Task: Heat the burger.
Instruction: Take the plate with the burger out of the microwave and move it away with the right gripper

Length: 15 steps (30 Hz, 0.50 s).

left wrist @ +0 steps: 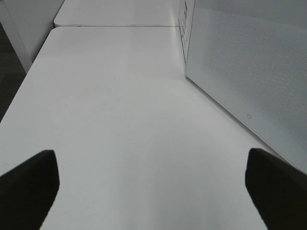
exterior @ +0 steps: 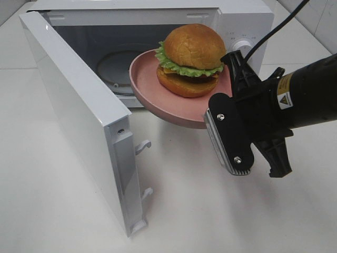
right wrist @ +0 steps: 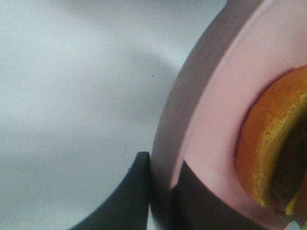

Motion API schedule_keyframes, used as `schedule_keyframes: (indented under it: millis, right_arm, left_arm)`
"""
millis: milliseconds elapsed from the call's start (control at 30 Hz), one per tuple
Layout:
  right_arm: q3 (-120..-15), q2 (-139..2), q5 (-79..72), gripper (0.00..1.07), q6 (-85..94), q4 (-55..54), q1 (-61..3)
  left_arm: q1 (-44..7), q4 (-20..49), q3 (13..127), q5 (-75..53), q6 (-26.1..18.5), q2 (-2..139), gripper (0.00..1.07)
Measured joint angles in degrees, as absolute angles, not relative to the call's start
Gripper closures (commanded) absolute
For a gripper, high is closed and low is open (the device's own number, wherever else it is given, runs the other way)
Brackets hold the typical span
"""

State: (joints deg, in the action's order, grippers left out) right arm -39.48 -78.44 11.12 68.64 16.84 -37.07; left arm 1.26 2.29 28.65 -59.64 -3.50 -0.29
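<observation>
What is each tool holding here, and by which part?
Right tool grips the pink plate by its rim, the burger on it. Left tool holds nothing.

Golden-brown burger (exterior: 190, 59) with green lettuce, pink plate (exterior: 174, 105), white microwave (exterior: 247, 26), black gripper (exterior: 224, 113)

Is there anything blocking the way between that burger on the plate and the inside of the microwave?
Nothing visible. The microwave door is swung wide open, and the burger rides on the pink plate held by the right gripper just before the open cavity.

A white microwave (exterior: 231, 26), door (exterior: 79, 116) swung wide open, stands on a white table (exterior: 210, 211).
</observation>
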Motion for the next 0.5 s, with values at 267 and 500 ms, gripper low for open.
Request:
schedule_keyframes:
  millis: [267, 500]
  right_arm:
    - [-35.12, -72.02, 13.87, 1.07, 67.38, 17.02, -37.07]
    - [-31.80, -66.35, 17.25, 1.07, 67.38, 17.02, -37.07]
  left_arm:
    - [1.26, 2.29, 28.65, -59.64, -3.50, -0.29, 0.09]
    - [1.26, 2.29, 28.65, -59.64, -3.50, -0.29, 0.09]
